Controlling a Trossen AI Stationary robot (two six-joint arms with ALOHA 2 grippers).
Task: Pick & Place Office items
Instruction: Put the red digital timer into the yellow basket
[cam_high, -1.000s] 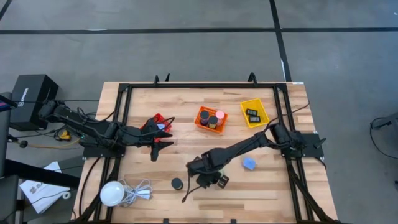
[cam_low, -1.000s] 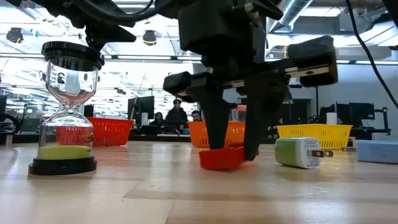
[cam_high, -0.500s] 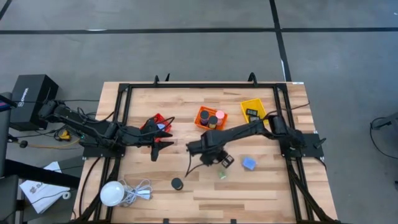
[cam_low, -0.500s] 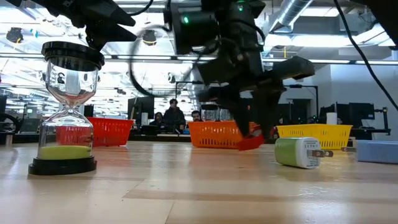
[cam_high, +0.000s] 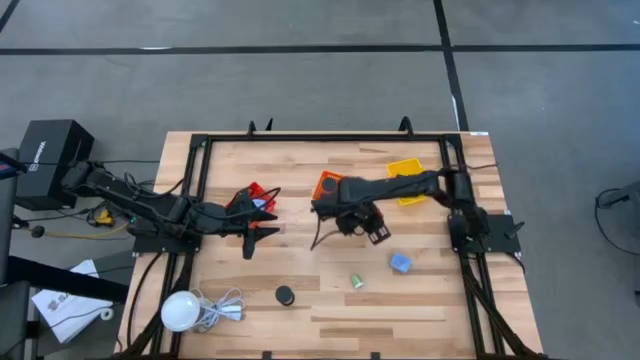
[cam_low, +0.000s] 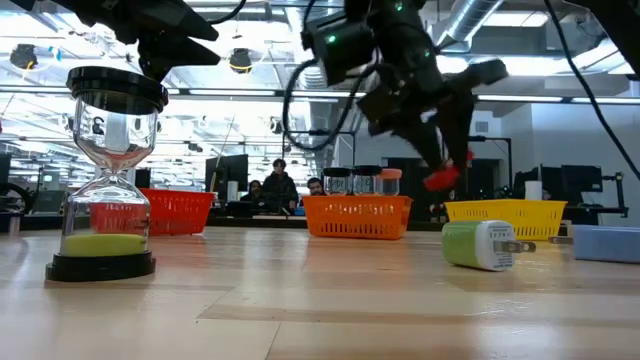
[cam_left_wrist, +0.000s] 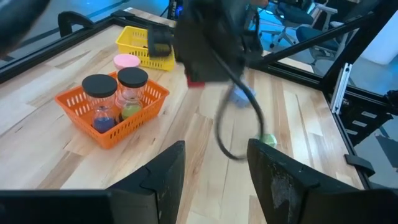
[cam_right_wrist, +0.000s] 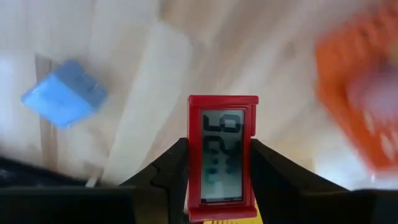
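My right gripper (cam_high: 374, 230) hangs over the middle of the table, shut on a small red rectangular timer (cam_right_wrist: 222, 155) with a grey display, seen in the low view as a red piece (cam_low: 443, 179) well above the wood. My left gripper (cam_high: 264, 222) waits open beside the red basket (cam_high: 254, 195) at the left. A blue block (cam_high: 400, 263), a green piece (cam_high: 356, 281) and a black cylinder (cam_high: 285, 295) lie on the table near its front. The orange basket (cam_left_wrist: 112, 106) holds black-capped and pink-capped cylinders. My right gripper pinches the red timer by its two long sides (cam_right_wrist: 194, 180) between its two fingers, the display facing the wrist. The fingers point steeply down and run along the timer's length. The timer is lifted clear of the table, held tilted.
The yellow basket (cam_high: 405, 170) stands at the far right, partly under my right arm. A white globe with a coiled cord (cam_high: 182, 310) lies at the near left corner. An hourglass (cam_low: 105, 170) and a green-and-white plug (cam_low: 480, 244) stand close to the low camera.
My right gripper has risen and gone from the table's near middle toward the far edge and the orange basket, turning and tipping steeply downward. The red timer, which rested on the wood, is now lifted clear and carried along.
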